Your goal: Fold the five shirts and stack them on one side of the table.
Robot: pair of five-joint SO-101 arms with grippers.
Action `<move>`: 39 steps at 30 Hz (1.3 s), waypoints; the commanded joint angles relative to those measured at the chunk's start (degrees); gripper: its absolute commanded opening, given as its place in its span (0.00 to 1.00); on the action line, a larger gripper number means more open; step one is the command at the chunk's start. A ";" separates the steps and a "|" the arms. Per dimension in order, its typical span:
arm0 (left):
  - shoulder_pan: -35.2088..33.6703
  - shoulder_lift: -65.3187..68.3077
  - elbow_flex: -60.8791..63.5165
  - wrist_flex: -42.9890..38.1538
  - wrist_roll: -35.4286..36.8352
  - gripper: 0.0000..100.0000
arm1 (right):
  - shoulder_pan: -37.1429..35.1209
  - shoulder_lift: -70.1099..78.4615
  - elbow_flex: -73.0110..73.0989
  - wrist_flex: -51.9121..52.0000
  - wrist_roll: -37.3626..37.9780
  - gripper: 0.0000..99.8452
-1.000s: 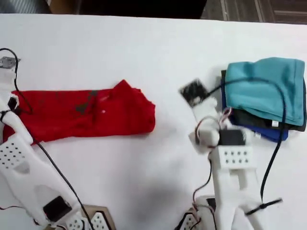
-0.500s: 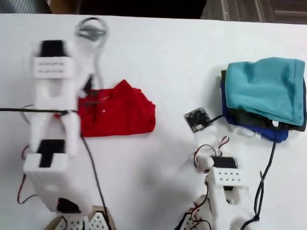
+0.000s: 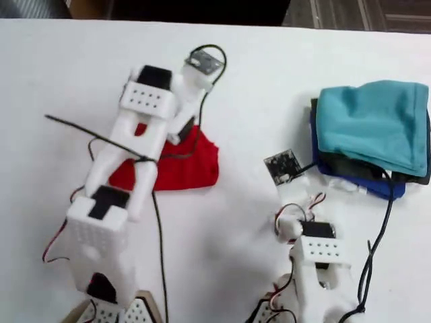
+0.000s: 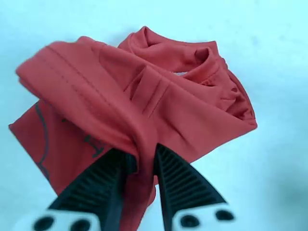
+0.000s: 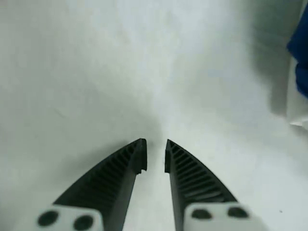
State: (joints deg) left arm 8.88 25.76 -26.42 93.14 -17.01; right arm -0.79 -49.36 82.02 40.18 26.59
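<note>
A red shirt lies left of the table's middle, doubled over into a short bundle. My left gripper is shut on a fold of the red shirt, holding that edge up over the layer beneath. In the high view the left arm stretches over the shirt and hides its left part. At the right edge a teal shirt tops a stack of folded dark and blue shirts. My right gripper is slightly open just above bare table, holding nothing, beside the blue shirt.
The right arm sits folded near the front edge, left of the stack, with a black cable looping by it. White table runs across the back and the middle.
The left arm has swung from the left edge rightward, carrying the red shirt's end over so the long strip is now folded short. The right arm has drawn back toward its base.
</note>
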 commanded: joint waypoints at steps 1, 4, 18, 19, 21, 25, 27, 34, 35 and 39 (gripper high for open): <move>0.53 1.32 -5.32 -0.53 0.09 0.02 | 0.66 -1.54 -0.26 -0.75 -0.35 0.08; 0.35 3.08 -8.31 0.09 0.26 0.03 | 0.66 -1.54 -0.26 -0.75 -0.35 0.08; -8.79 3.52 -28.88 8.97 0.09 0.24 | 0.66 -1.27 -0.09 -1.54 -0.35 0.08; -11.43 3.52 -29.76 8.97 0.09 0.24 | 0.66 -1.45 0.00 -1.54 -0.35 0.08; -17.32 3.52 -30.20 8.97 0.09 0.17 | 0.57 -1.63 0.26 -1.54 -0.35 0.08; -30.24 4.13 -29.23 8.97 -0.35 0.04 | 0.57 -1.19 -0.70 -1.36 -0.18 0.08; -35.52 4.13 -26.77 8.70 -4.40 0.02 | -0.31 -1.10 -4.57 0.92 0.18 0.07; -49.49 4.13 -16.48 4.40 -12.57 0.03 | -12.97 9.80 -34.11 13.93 -0.35 0.07; -51.08 4.13 -15.25 3.60 -12.92 0.03 | -14.46 13.67 -38.86 14.90 -0.79 0.07; -55.91 4.04 -10.95 1.85 -12.57 0.03 | -18.51 31.87 -57.67 18.15 -3.69 0.07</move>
State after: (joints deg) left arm -44.22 30.42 -38.81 96.48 -29.23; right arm -16.79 -29.41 40.18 56.18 24.31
